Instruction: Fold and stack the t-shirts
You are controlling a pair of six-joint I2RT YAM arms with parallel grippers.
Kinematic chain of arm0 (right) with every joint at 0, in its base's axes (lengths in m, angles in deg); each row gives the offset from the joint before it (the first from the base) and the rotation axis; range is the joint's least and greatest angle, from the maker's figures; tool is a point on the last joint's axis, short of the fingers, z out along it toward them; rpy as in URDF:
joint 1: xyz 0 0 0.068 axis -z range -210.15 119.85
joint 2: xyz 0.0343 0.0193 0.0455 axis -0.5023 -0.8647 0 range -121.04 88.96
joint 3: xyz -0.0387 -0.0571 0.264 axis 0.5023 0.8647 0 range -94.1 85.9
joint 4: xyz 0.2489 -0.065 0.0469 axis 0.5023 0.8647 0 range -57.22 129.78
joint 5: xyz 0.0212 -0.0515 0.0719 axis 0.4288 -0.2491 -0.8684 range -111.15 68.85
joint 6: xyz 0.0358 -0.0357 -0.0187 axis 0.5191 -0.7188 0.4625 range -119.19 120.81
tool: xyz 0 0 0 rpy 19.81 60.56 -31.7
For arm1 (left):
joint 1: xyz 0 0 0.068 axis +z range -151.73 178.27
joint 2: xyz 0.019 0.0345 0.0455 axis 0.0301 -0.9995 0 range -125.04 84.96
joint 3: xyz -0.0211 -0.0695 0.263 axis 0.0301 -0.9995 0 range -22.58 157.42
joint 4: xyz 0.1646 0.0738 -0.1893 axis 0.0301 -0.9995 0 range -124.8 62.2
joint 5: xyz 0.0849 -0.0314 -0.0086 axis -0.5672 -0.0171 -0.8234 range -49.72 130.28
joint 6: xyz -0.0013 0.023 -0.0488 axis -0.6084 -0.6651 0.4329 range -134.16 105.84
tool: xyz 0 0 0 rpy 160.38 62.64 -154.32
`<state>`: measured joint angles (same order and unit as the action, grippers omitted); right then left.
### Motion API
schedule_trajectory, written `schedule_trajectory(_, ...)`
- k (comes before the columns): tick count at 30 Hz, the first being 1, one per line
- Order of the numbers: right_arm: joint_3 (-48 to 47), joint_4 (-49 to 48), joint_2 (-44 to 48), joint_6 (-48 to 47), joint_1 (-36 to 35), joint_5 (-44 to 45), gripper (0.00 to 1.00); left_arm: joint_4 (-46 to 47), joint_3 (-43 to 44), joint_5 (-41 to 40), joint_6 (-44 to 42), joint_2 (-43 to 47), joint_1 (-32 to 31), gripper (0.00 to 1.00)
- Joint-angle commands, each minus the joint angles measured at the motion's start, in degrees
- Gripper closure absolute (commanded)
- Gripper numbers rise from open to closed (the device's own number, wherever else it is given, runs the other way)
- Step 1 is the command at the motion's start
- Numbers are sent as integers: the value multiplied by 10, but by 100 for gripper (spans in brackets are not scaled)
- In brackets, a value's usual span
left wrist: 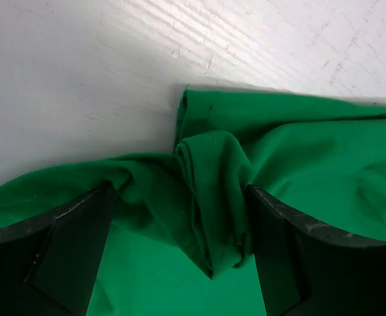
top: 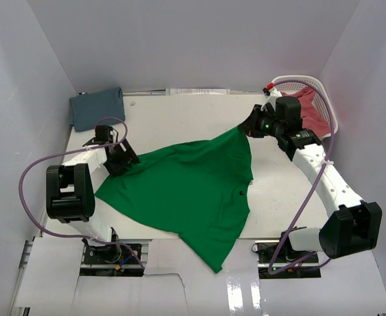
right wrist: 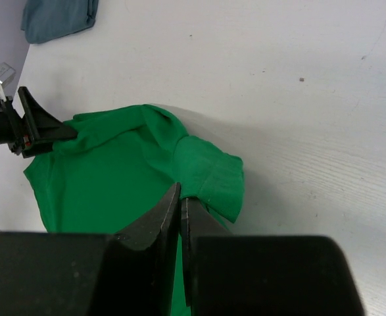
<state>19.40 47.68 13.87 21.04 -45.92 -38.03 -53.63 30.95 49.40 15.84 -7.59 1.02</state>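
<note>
T-shirts number three: green t-shirt [top: 186, 191], blue t-shirt [top: 97, 107], red t-shirt [top: 314, 108] (in one basket [top: 311, 79]).

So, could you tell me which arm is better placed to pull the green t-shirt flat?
Probably right: right fingers shut on the green t-shirt; left fingers stand open around a bunched fold.

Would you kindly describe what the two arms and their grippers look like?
The left arm and right arm have white links and bulky black joint housings, each with a looping lilac cable. The left gripper and right gripper are black with flat, wedge-shaped fingers.
</note>
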Motion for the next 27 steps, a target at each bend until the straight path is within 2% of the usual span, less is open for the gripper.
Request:
schedule_trajectory(1, -18, -12, 6, -4, 2, -3, 92, -40, 79, -30, -14, -7, -2, 9)
schedule_trajectory(3, -19, -10, 7, -5, 2, -3, 92, -48, 94, -38, -19, -16, -1, 9)
schedule_trajectory(9, -16, -14, 1, -6, 2, -12, 92, -90, 235, -82, -44, -90, 1, 9)
schedule_trajectory(14, -16, -11, 0, -8, 2, -9, 92, -111, 309, -58, -47, -131, 2, 9)
schedule_trajectory(19, -19, -10, -6, -10, 2, -10, 92, -120, 285, -33, -22, -127, 5, 10)
schedule_trajectory(23, -19, -11, -8, -11, 2, -12, 92, -113, 241, 33, 1, -97, 18, 11)
schedule_trajectory(27, -17, -13, -13, -11, 2, -17, 92, -110, 213, 59, 9, -67, 21, 11)
